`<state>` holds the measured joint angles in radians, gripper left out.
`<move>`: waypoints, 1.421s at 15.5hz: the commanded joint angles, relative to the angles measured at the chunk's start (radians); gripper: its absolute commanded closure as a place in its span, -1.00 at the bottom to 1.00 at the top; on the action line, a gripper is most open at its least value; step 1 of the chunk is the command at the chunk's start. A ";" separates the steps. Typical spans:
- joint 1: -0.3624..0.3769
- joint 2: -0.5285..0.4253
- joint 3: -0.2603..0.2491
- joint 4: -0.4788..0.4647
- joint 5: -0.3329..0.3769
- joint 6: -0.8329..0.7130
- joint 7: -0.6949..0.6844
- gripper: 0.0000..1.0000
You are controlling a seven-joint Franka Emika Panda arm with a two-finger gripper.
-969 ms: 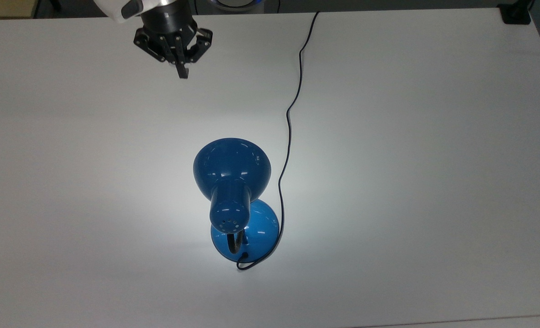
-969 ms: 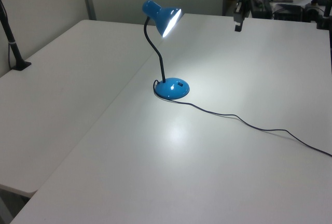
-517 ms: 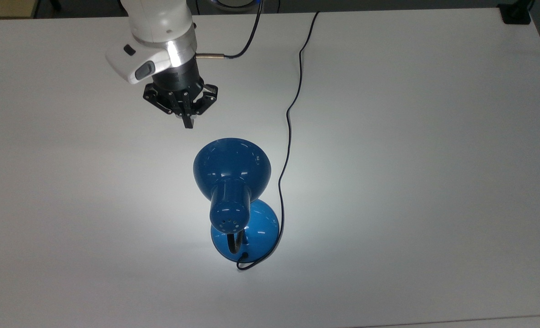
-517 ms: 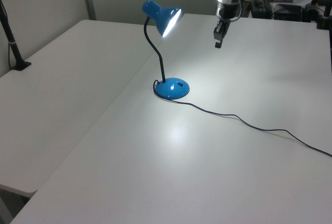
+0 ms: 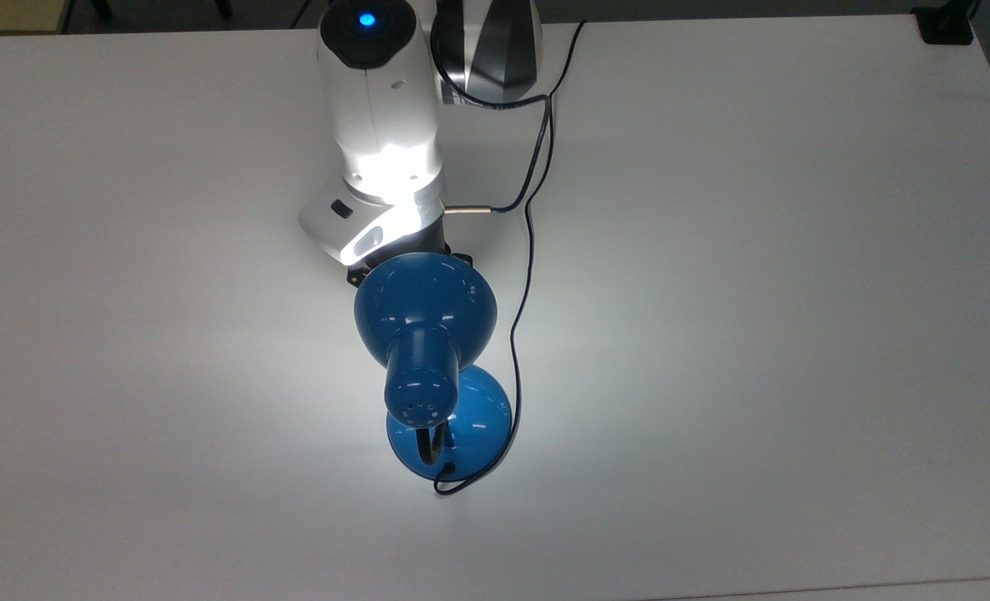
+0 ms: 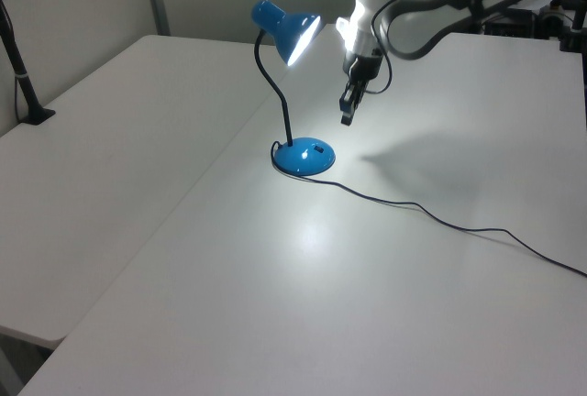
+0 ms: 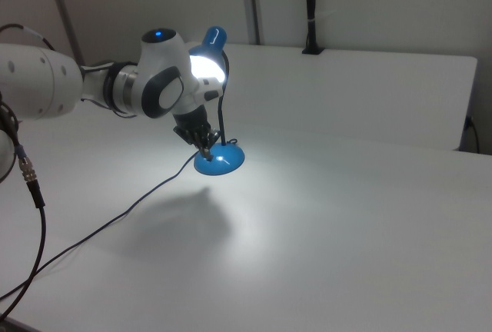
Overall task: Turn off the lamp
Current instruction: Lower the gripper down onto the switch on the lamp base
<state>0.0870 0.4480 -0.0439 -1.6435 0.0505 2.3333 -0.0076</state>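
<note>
One lamp (image 6: 292, 93) burns on a white tabletop (image 5: 795, 334) as a robot arm's pincer (image 6: 347, 114) hangs in the air just beside its lit shade, above the round base (image 6: 304, 156). Judging by the glow under the shade and the bright pool on the tabletop, the task stands at the approach: the light is on and nothing has yet been pressed. The pincer's fingers point down and appear drawn close together in the left view and the right view, holding nothing. A small dark patch on top of the base, seen in the left view, looks like the switch; if so, the next move calls for a short descent onto that spot with the fingertip, pressed firmly enough to click but not so hard as to tip or slide the light base. Clearing the shade and the black gooseneck (image 6: 272, 93) on the way down will take care. The lamp is glossy blue, with a bell-shaped shade, small vent holes at the shade's back and a base of the same blue. It stands near the middle of the tabletop, well away from every edge. Its thin black cord (image 5: 531, 225) leaves the back of the base, curls round it and trails across the tabletop to the edge from which the arm reaches in.
</note>
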 commanded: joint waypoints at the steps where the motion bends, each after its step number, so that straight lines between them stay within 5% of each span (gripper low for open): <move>1: 0.022 0.057 -0.007 0.036 -0.003 0.058 0.041 1.00; 10: 0.048 0.164 -0.014 0.151 -0.003 0.100 0.092 1.00; 22: 0.060 0.195 -0.014 0.143 -0.043 0.101 0.092 1.00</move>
<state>0.1333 0.6161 -0.0440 -1.5095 0.0402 2.4187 0.0615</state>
